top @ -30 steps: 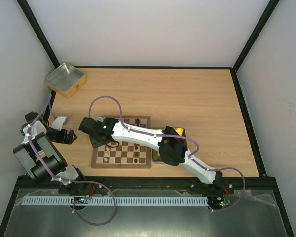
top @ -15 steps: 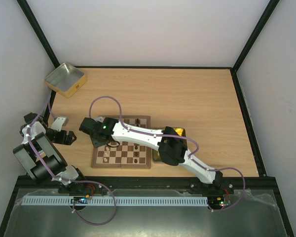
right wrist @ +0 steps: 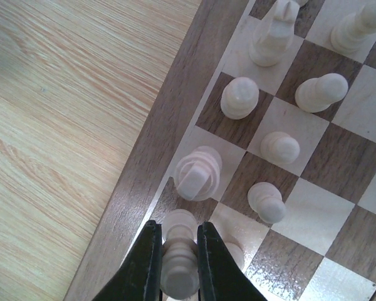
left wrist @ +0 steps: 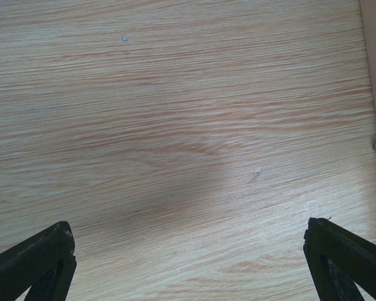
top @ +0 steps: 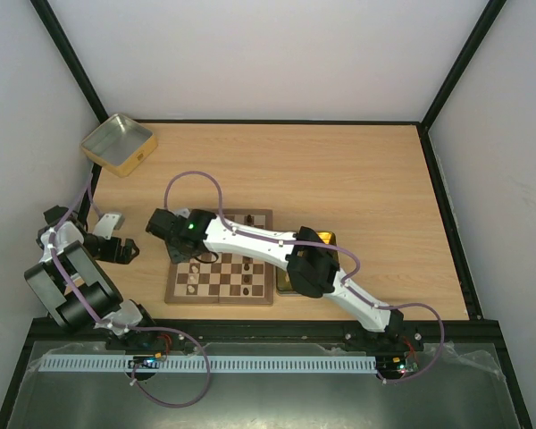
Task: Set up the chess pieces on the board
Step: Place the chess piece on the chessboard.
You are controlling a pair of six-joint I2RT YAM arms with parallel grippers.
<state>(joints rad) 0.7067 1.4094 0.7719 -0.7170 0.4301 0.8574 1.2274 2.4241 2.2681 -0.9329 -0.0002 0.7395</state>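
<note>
The board (top: 220, 300) lies at the table's near middle, with pale and dark chess pieces (top: 249, 266) standing on it. In the right wrist view my right gripper (right wrist: 178, 263) is shut on a pale cream piece (right wrist: 179, 279), held upright over a dark square by the board's rim (right wrist: 156, 138). Just beyond it stands a pale piece with a slotted top (right wrist: 199, 172), and several pale pawns (right wrist: 281, 148) fill the squares nearby. From above, the right gripper (top: 189, 255) is over the board's left side. My left gripper (left wrist: 189, 251) is open above bare table, left of the board (top: 112, 241).
A yellow-gold tin (top: 329, 239) sits against the board's right side, mostly under the right arm. A square tin with a silvery inside (top: 118, 143) stands at the far left corner. Black frame rails edge the table.
The right wrist has shifted slightly to the right over the board's left side, still gripping the pale piece. The left gripper has barely moved.
</note>
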